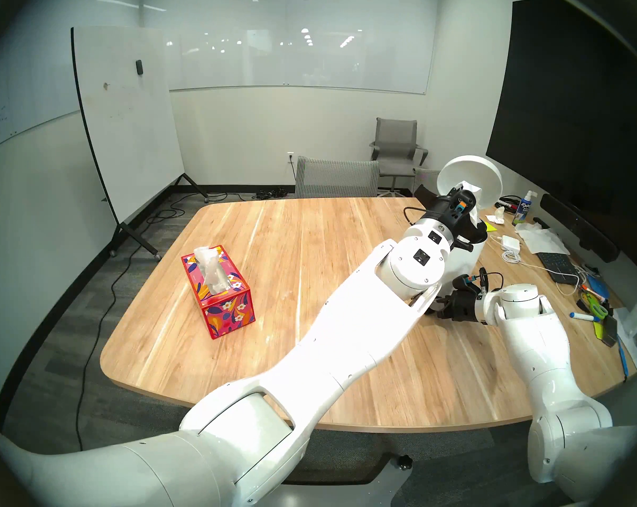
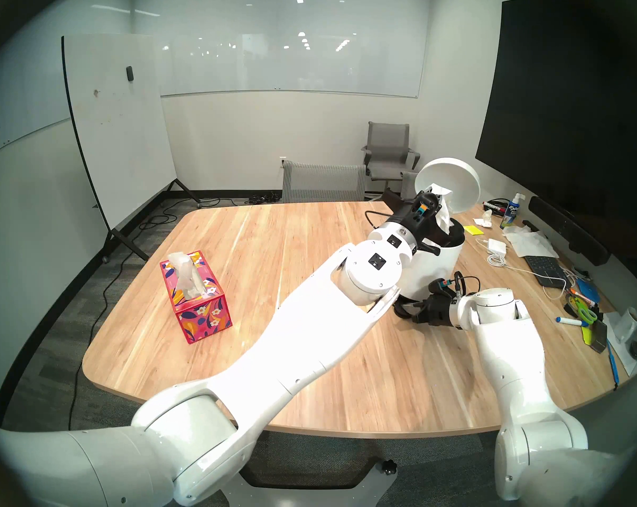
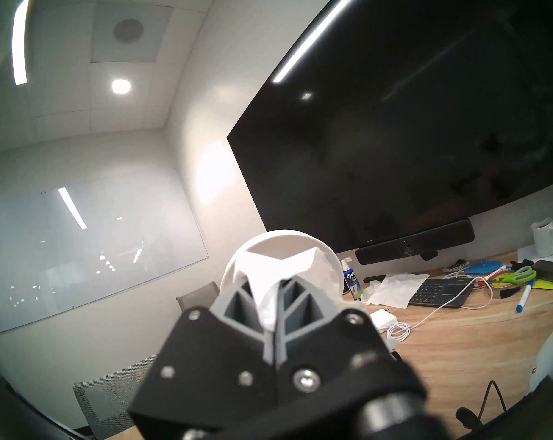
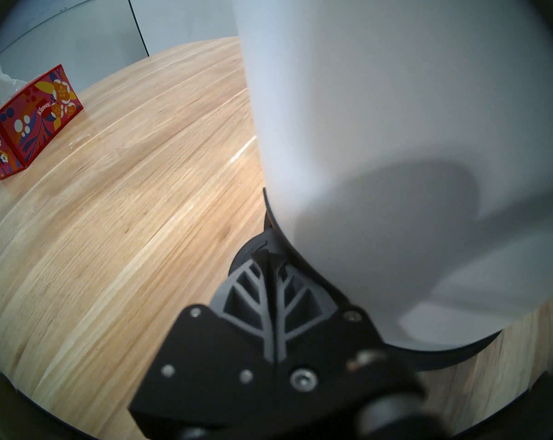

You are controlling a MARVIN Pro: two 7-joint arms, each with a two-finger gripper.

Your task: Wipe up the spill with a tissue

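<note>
**Me:** My left fingers [image 3: 270, 306] are clamped on the thin, wrinkled white paper tissue [image 3: 265, 280], held up over the mouth of the tall white cylindrical bin [image 2: 432, 264] at the far right of the pale wooden worktop [image 1: 273, 246]. My right fingers [image 4: 270, 271] are pressed together low at the bin's base, on its black pedal as far as I can tell, and the round white lid [image 1: 470, 179] stands tipped open.

**Partner:** So you're at the drop?

**Me:** I judge so. To do it well, I'd keep the pedal pressed so the lid stays up, bring the tissue fully over the black rim, then part my left fingers only once the hanging end is inside. A soft sheet can cling to the pads or drape over the edge.

**Partner:** How does the tissue look?

**Me:** Crumpled, bunched where I pinch it, its loose corners fanning upward against the lid. Whether it's damp I can't tell.

**Partner:** And the spill?

**Me:** I see no clear glossy patch on the worktop, only pale grain streaks.
</note>
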